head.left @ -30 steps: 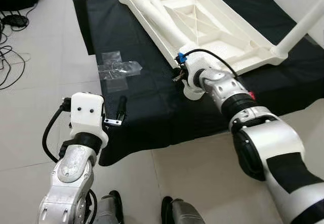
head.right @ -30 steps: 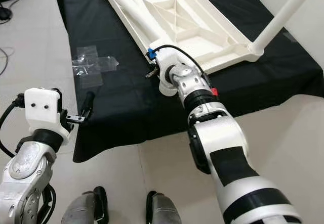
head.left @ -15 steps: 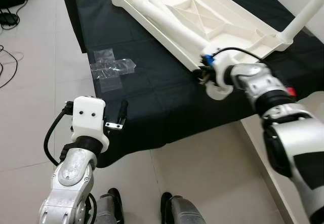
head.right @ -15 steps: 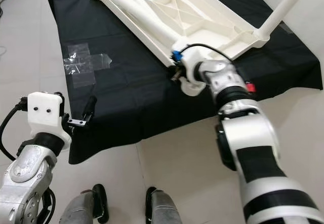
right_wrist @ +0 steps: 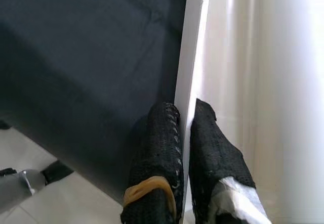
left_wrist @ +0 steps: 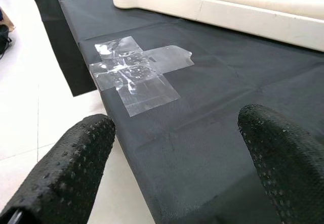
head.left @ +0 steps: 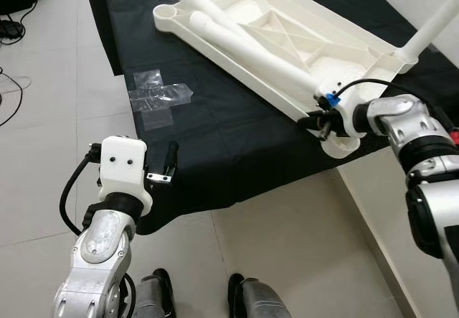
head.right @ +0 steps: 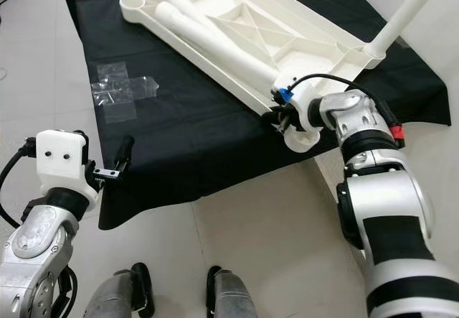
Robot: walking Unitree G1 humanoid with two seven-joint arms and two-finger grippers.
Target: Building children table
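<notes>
The black cloth [head.left: 215, 131] covers a table ahead of both claws. On it lies the children's table top [head.left: 287, 38], upside down with its ribbed underside up; its long axis runs from my right claw [head.right: 276, 120] away toward the far left. I pinch its near rim: the right wrist view shows the two black fingers [right_wrist: 157, 148] closed on the thin white edge. One leg [head.left: 430, 27] already stands upright in the corner socket just beyond that claw. Two loose legs [head.left: 244, 41] lie in the tray, parallel to its long axis, their open ends pointing away from the claw. I judge the build early: one leg fitted, the rest unfitted. Strips of clear tape lie flat ahead of my left claw [left_wrist: 174, 158], which hovers wide open and empty over the cloth's near edge.
</notes>
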